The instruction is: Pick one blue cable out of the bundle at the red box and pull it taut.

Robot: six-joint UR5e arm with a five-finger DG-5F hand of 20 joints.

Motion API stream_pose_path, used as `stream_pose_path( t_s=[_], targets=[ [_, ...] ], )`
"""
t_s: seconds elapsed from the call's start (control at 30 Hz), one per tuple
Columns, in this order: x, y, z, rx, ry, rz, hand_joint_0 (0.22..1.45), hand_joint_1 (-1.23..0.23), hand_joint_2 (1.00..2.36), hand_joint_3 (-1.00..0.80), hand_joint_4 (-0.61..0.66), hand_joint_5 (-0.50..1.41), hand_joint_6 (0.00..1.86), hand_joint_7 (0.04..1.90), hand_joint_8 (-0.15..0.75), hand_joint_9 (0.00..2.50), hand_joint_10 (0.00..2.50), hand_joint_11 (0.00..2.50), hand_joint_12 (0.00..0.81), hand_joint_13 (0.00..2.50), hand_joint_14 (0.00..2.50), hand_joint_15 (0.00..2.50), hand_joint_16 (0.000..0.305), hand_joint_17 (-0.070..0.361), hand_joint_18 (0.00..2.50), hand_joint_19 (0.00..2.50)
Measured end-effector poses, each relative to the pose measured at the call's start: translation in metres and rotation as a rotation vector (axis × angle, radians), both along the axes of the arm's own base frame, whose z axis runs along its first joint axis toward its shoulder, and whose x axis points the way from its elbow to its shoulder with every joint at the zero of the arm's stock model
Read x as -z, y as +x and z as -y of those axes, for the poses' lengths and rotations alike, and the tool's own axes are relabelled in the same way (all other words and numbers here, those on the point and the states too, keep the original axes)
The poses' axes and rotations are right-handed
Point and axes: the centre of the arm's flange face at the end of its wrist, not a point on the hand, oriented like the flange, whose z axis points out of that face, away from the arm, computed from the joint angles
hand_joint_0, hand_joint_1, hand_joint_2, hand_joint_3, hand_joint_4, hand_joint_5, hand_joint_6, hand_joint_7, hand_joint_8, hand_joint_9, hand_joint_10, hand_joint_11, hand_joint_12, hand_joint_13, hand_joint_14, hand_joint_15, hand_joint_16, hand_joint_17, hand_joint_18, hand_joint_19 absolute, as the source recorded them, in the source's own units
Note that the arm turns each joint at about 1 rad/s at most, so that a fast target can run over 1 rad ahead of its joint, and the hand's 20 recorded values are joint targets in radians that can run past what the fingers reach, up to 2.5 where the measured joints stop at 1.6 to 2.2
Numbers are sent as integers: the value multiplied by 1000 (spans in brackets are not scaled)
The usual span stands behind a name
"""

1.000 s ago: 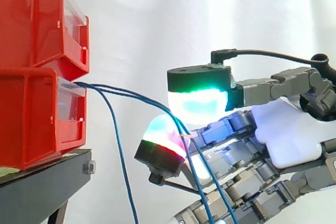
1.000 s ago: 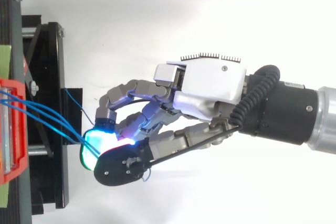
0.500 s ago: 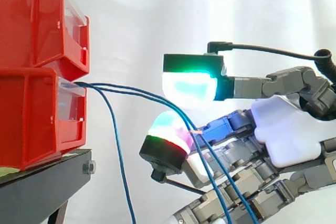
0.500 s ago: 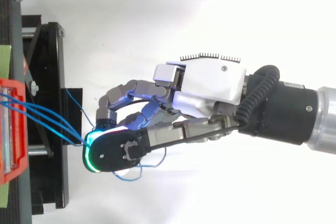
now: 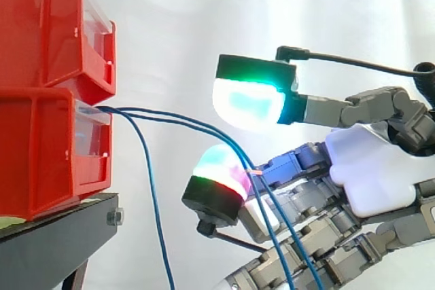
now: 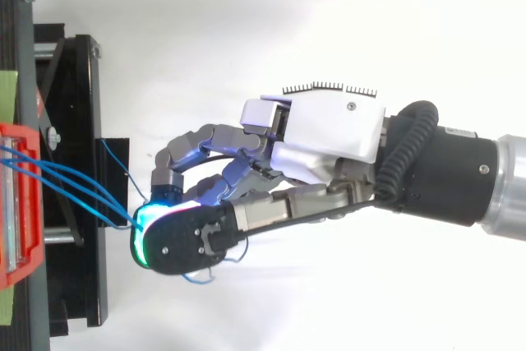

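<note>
We are watching the robot's grey, many-jointed hand (image 5: 370, 174) reaching in from the right toward the lower red plastic bin (image 5: 47, 161), which is sitting on the black metal stand (image 5: 54, 236). Three thin blue cables (image 5: 177, 121) are leaving the bin's front. One hanging cable (image 5: 153, 195) is dropping straight down, while two are arching across to the hand and lying over its lower fingers (image 5: 292, 168), just beside the red-and-cyan glowing finger pad (image 5: 217, 171).

Compared with a second ago, the green-glowing thumb pad (image 5: 248, 100) is standing higher and is now clearly apart from that finger pad, so the fingers are spread open and clamping nothing. From above, the loose blue loop (image 6: 200, 278) trailing behind the thumb is looking smaller than half a second ago.

We are judging that the pinch is being reset. No single cable is separated yet, both are still sagging, and the thumb is needing to close on one before any pulling is making sense.
</note>
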Motion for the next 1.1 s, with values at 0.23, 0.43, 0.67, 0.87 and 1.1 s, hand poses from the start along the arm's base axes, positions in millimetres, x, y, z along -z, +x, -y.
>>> stream_pose_path(
  t_s=[0.23,0.43,0.67,0.87,1.1],
  targets=[
    [0,0,0,0,0,-2,582,-748,1014,-274,136,-156,825,1169,319,921,17,789,414,559,6,196,56,125,673,383],
    [0,0,0,0,0,1,587,-790,1020,-144,117,-160,839,1202,324,893,15,800,414,558,7,193,56,126,679,370],
    [0,0,0,-1,-1,-1,614,-873,1019,-177,71,-176,865,1118,314,838,16,812,406,527,6,185,56,126,672,345],
    [0,0,-1,-1,-1,-2,678,-951,1012,-345,14,-184,863,1065,304,792,16,816,401,499,5,161,55,124,653,303],
    [0,0,-1,-1,-1,-2,776,-950,1014,-321,1,-203,875,1153,289,724,18,779,398,451,4,133,55,123,611,271]
  ],
)
